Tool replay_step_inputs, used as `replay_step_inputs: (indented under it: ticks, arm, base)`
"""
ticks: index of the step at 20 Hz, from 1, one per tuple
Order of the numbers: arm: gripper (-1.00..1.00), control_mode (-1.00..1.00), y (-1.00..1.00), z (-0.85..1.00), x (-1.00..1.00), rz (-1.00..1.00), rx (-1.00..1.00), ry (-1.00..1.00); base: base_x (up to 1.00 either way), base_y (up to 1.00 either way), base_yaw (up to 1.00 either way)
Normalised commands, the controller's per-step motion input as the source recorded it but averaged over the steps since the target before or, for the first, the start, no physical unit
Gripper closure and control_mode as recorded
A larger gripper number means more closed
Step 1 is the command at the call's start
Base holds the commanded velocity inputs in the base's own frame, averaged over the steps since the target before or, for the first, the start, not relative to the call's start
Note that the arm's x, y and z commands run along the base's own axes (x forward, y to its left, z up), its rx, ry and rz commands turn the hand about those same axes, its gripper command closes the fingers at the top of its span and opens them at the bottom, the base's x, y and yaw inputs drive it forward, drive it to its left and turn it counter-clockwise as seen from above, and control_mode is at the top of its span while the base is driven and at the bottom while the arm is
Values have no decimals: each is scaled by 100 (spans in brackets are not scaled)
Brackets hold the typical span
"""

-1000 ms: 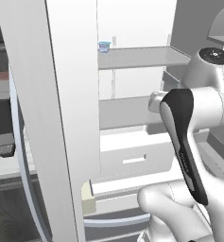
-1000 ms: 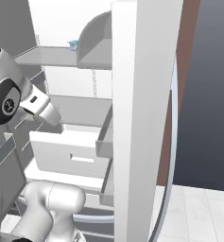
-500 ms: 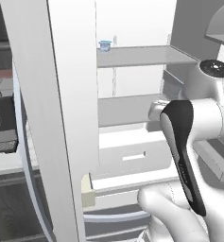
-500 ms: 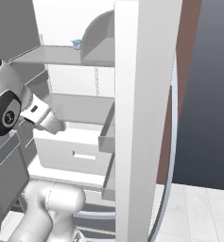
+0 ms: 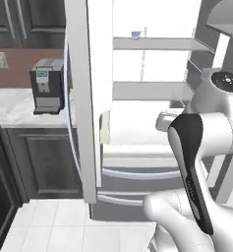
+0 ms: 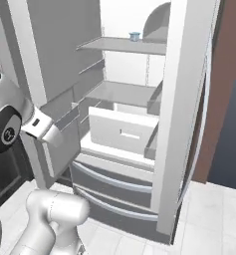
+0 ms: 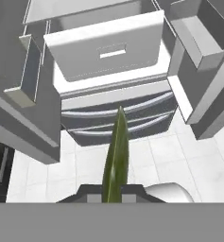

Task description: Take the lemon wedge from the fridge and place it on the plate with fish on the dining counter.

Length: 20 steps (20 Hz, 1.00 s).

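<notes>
My gripper (image 7: 114, 196) is pinched tight on the lemon wedge (image 7: 116, 156), held edge-on; beyond it, the open fridge (image 7: 108, 71) with pale drawer; I worry a thin grip lets the wedge slip while travelling.

The arm (image 5: 206, 147) was glossy white with rounded links, a long black joint cover and a dark round cap.

I'm seeing a coffee machine (image 5: 47, 84) sitting on the side counter (image 5: 10, 106), dark cabinets (image 5: 37, 160) underneath, white floor tiles (image 7: 165, 160) below.
</notes>
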Motion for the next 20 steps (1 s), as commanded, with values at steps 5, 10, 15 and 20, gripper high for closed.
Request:
replay_step_inputs:
  ticks: [5, 10, 15, 20]
  arm:
    - [100, 100, 0, 0, 0, 0, 0, 0]
    - [100, 100, 0, 0, 0, 0, 0, 0]
    - [100, 100, 0, 0, 0, 0, 0, 0]
    - [100, 100, 0, 0, 0, 0, 0, 0]
  base:
    - [-100, 0, 60]
    - [-62, 0, 79]
    - [-6, 0, 98]
    - [0, 0, 100]
